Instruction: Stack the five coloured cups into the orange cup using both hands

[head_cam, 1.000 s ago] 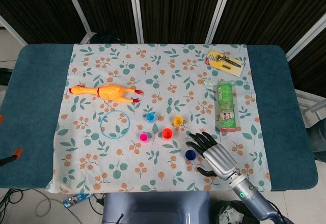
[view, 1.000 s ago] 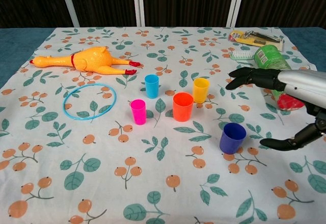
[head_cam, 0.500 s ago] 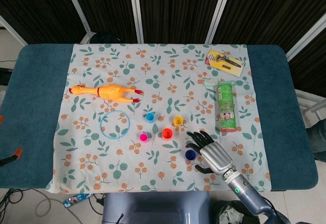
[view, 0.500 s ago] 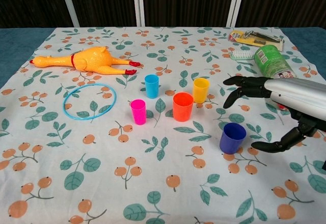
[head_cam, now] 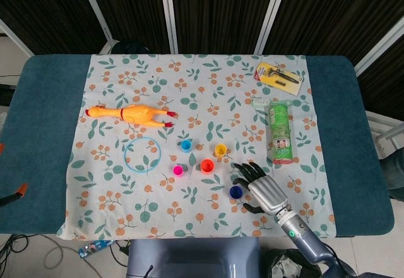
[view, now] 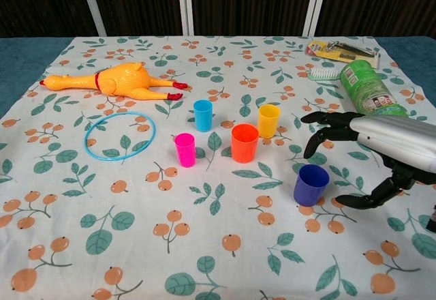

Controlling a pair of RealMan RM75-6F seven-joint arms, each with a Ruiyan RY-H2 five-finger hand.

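Note:
The orange cup (head_cam: 207,165) (view: 244,142) stands upright mid-cloth. Around it stand a yellow cup (head_cam: 220,150) (view: 268,121), a light blue cup (head_cam: 185,145) (view: 203,115) and a pink cup (head_cam: 178,170) (view: 184,149). A dark blue cup (head_cam: 236,192) (view: 310,185) stands nearer the front, to the right. My right hand (head_cam: 260,186) (view: 371,146) hovers just right of the dark blue cup, fingers spread above it and thumb low beside it, holding nothing. My left hand is at the far left edge of the head view.
A rubber chicken (head_cam: 129,114) (view: 109,81) and a blue ring (head_cam: 142,154) (view: 120,135) lie at the left. A green canister (head_cam: 280,132) (view: 365,89), a white brush (head_cam: 265,102) and a carded tool pack (head_cam: 278,77) lie at the right and back.
My right hand has dropped lower, settling its fingers closer around the dark blue cup. The cups have not moved.

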